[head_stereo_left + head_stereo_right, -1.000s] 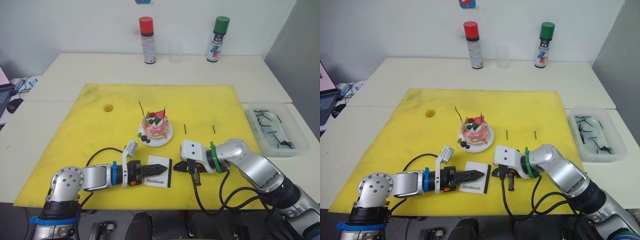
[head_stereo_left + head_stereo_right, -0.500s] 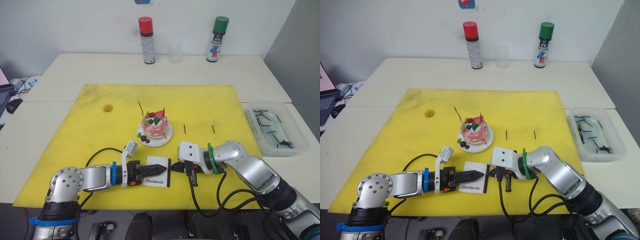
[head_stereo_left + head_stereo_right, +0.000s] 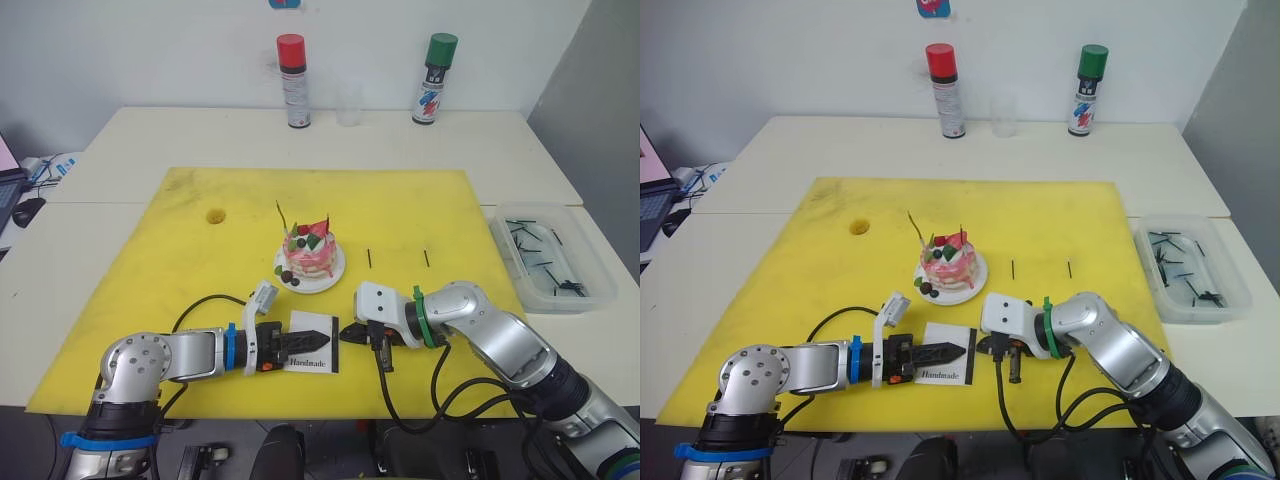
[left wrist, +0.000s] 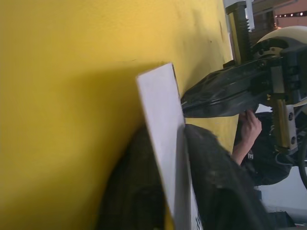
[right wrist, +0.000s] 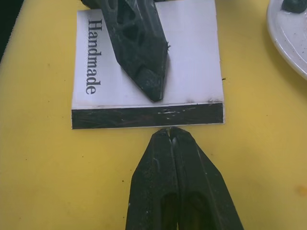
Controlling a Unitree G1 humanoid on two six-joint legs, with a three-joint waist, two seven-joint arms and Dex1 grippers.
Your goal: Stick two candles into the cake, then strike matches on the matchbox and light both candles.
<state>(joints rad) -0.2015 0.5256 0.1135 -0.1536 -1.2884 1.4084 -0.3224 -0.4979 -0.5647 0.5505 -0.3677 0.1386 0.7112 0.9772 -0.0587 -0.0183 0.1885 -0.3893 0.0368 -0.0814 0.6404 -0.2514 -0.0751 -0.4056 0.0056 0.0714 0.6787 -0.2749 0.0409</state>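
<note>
A flat white cardboard matchbox [image 5: 147,67] bears black "Handmade" script and a black striking strip, lying on a bright yellow mat [image 3: 180,240]. Nearby, a small round pink-and-white cake [image 3: 309,254] carries red, green and dark toppings on a white plate.

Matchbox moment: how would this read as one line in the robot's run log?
left gripper: clamped on matchbox | right gripper: shut at striking strip | cake: two candles in, unlit | two matches on yellow mat

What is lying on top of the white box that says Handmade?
The left gripper's black jaws clamp the flat white cardboard matchbox, one finger lying across its top. The lower finger and the yellow mat beneath are visible from the left wrist.
</note>
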